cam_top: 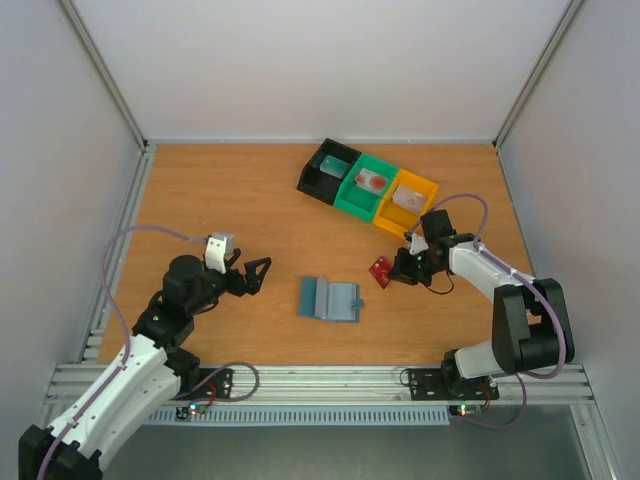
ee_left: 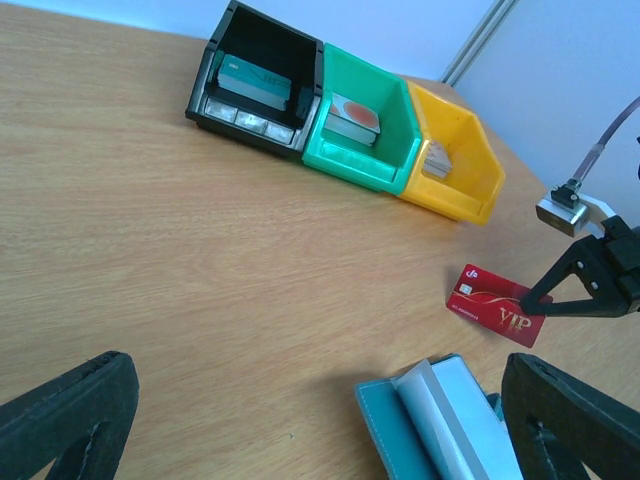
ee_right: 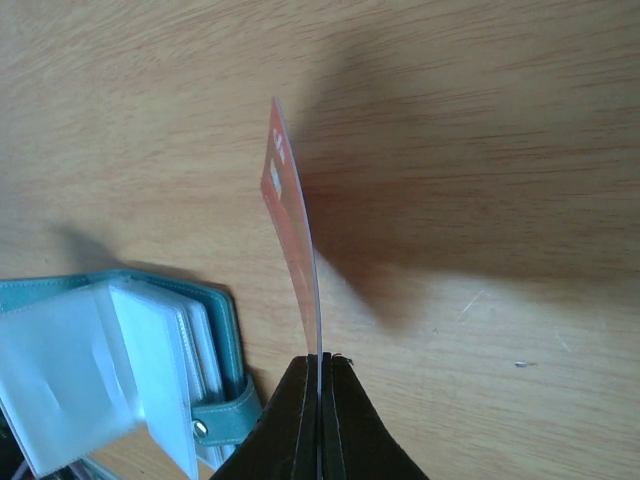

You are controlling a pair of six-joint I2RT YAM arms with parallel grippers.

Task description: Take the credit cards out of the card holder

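The light blue card holder [cam_top: 330,298] lies open on the table's middle, its clear inner pockets fanned up; it also shows in the left wrist view [ee_left: 450,425] and the right wrist view [ee_right: 120,370]. My right gripper [cam_top: 398,272] is shut on one edge of a dark red credit card [cam_top: 381,270], holding it low over the table just right of the holder. The right wrist view shows the card [ee_right: 290,220] edge-on, pinched in the gripper [ee_right: 320,360]. My left gripper [cam_top: 256,272] is open and empty, left of the holder. No other card shows clearly outside the bins.
A black bin [cam_top: 327,170], a green bin [cam_top: 365,185] and a yellow bin [cam_top: 408,200] stand in a row at the back right, each with something inside. Bare wood lies between the holder and the bins.
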